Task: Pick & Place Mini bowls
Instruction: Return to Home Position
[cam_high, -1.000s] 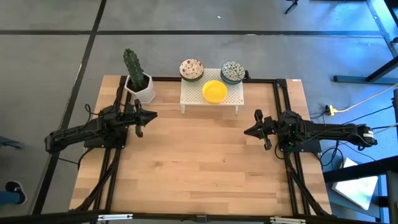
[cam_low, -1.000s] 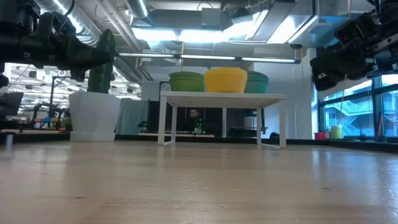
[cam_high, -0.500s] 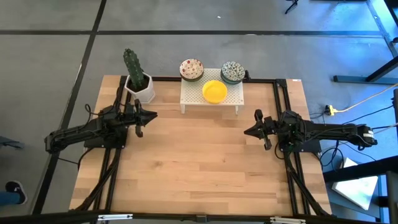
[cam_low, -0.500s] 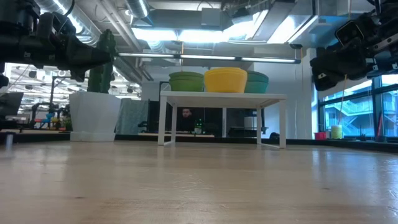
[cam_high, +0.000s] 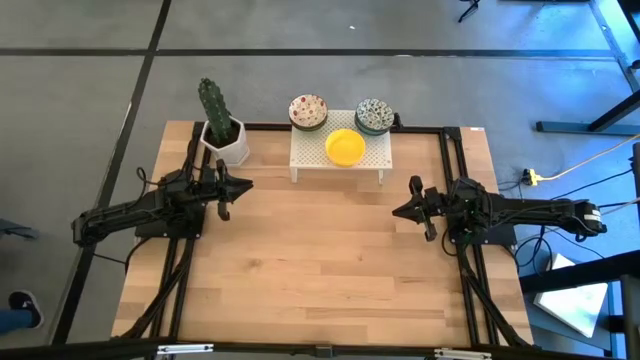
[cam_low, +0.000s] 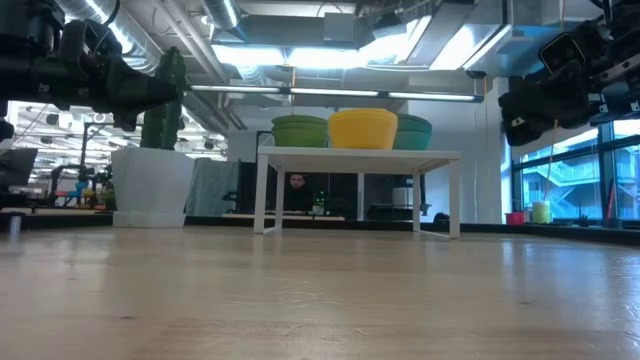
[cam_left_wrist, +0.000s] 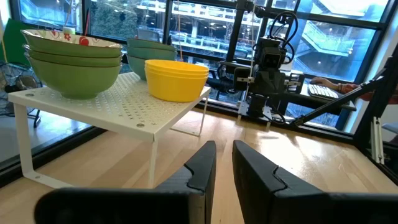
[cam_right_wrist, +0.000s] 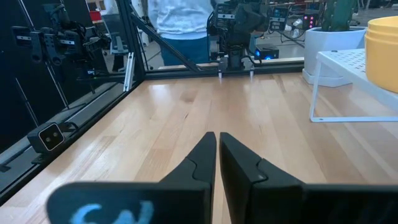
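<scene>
All mini bowls (cam_high: 345, 147) sit on the white perforated stand (cam_high: 305, 157); both arms hang back at the sides.

You have three stacks on the stand, which is at the far middle of the wooden table (cam_high: 320, 270). The red-speckled stack (cam_high: 308, 112) is on its far left corner and the grey-green patterned stack (cam_high: 375, 116) on its far right corner. The yellow stack (cam_high: 346, 150) sits nearer, between them. The left gripper (cam_high: 243, 184) hovers left of the stand, just near of the cactus pot (cam_high: 226, 143), with its fingers almost together and nothing held. The right gripper (cam_high: 400, 211) hovers right of the stand and nearer, fingers tip to tip, empty. A person (cam_right_wrist: 181, 25) stands beyond the left arm.
</scene>
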